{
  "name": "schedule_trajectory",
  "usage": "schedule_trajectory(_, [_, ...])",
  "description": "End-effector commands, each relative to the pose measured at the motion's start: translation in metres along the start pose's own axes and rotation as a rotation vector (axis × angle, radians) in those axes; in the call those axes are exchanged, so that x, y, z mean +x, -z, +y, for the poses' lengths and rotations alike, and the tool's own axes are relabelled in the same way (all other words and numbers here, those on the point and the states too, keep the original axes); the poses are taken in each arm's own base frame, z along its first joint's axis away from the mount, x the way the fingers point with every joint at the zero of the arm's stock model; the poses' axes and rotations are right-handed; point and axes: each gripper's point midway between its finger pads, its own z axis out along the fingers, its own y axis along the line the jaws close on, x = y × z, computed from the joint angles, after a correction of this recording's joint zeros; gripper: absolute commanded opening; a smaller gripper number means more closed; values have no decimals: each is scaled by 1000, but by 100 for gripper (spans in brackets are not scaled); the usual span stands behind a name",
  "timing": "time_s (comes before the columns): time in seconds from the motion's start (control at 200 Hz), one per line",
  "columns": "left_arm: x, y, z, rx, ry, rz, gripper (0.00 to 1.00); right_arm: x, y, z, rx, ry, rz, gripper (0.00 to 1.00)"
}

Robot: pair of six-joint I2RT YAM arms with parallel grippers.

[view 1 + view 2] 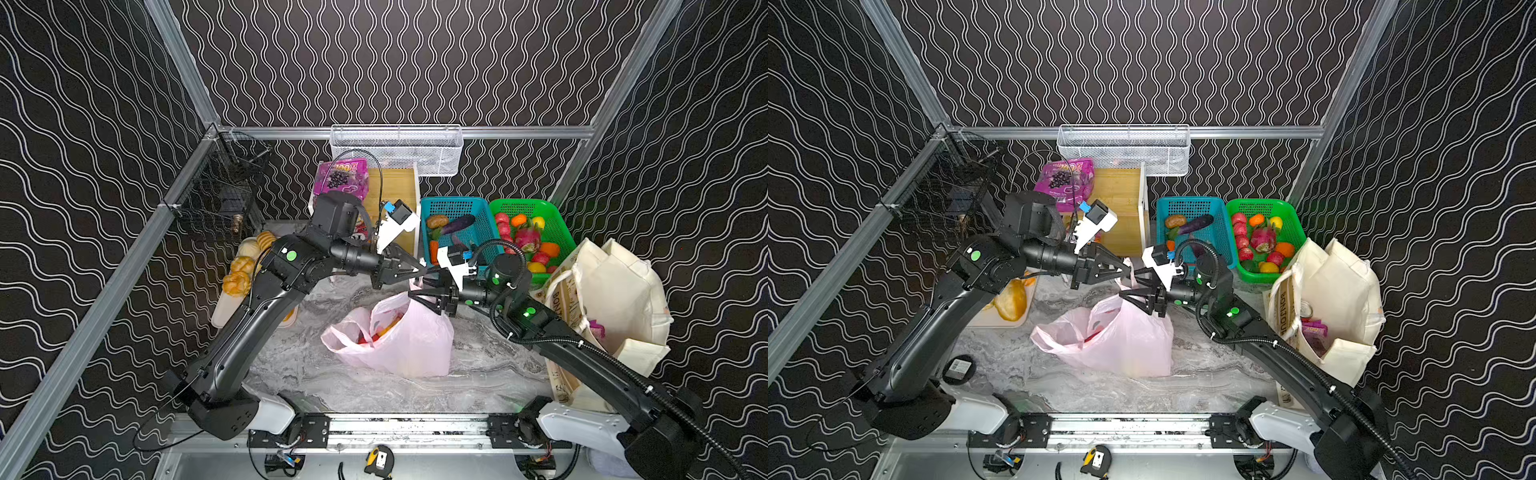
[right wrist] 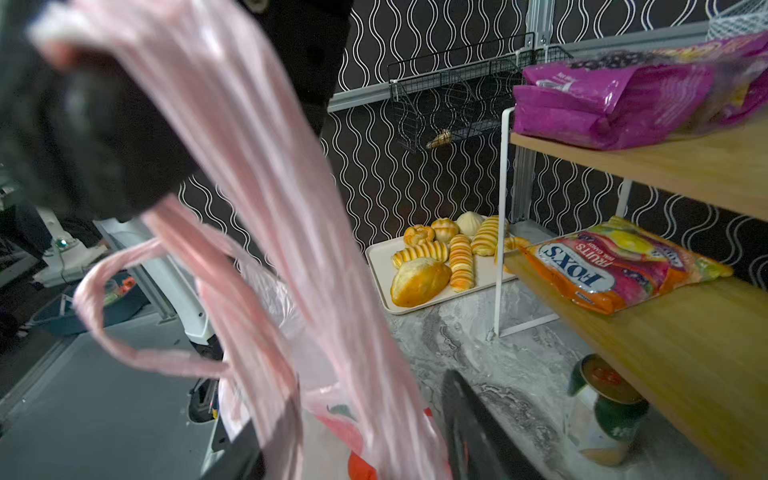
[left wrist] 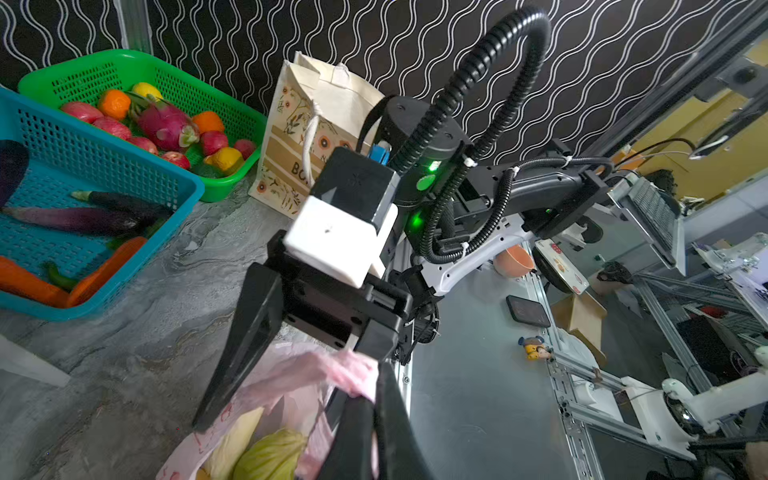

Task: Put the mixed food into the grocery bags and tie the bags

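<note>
Left gripper sits clamped shut on one handle of the pink bag, pinching it up above the bag's far edge, so the handle runs as one stretched band from those jaws slanting down to the bag's mouth. That band is the whole story here: its long axis points from the left gripper down into the bag, and the right gripper comes in across it from the bag's right side, jaws apart, one finger on each side of the band. From the right wrist view the pink plastic passes straight between the fingers, though the blur makes it hard to tell whether either finger touches it yet. The bag itself stands on the table between the two arms, mouth gaping, with food already inside. The loose loop, the bag's other handle, sags free beside the stretched one, on the side of the bag toward the left arm. The right gripper is the free one and the nearer to the stretched band, so a squeeze there looks like the next call. The cloth tote stands well off to the bag's right, out of this play.
</note>
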Motion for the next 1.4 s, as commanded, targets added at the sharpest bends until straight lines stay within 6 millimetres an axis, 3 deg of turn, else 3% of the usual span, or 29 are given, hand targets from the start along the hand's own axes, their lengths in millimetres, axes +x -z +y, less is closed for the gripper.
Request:
schedule_trajectory(0.0, [-10,1,2,-17,-18,-50,0,-15,2,-3,24,-78,-84,49])
schedule_trajectory(0.095, [-13,-1,2,-5,-13,-73,0,-14,2,-6,26,-131,-104,46])
schedule_trajectory(0.2, [-14,-2,5,-13,-5,-80,0,-13,1,-4,22,-134,-124,56])
schedule_trajectory(0.4, [-14,-2,2,8,-1,-80,0,-9,-6,4,-20,-101,-99,58])
schedule_trajectory(0.495, [-14,-2,-1,24,-2,-80,0,-9,-7,10,-54,-73,-97,65])
schedule_trajectory(0.691, [-12,-2,-5,48,-1,-67,0,-11,-7,2,-3,-26,-109,68])
schedule_trajectory(0.986, [-13,2,3,-30,-15,-75,0,-10,-4,15,-81,-70,-108,28])
schedule_trajectory(1.116, [-5,2,15,-95,1,-55,0,-7,0,17,-74,-86,-112,5])
schedule_trajectory(1.151, [-2,2,17,-103,6,-46,15,-5,0,16,-66,-96,-110,5])
schedule_trajectory(1.186, [0,1,19,-112,11,-38,38,-4,1,14,-54,-109,-108,5])
schedule_trajectory(1.206, [2,2,20,-117,13,-35,44,-3,1,13,-50,-114,-105,5])
schedule_trajectory(1.391, [12,20,12,-181,-61,-18,61,1,9,-7,62,-157,-114,2])
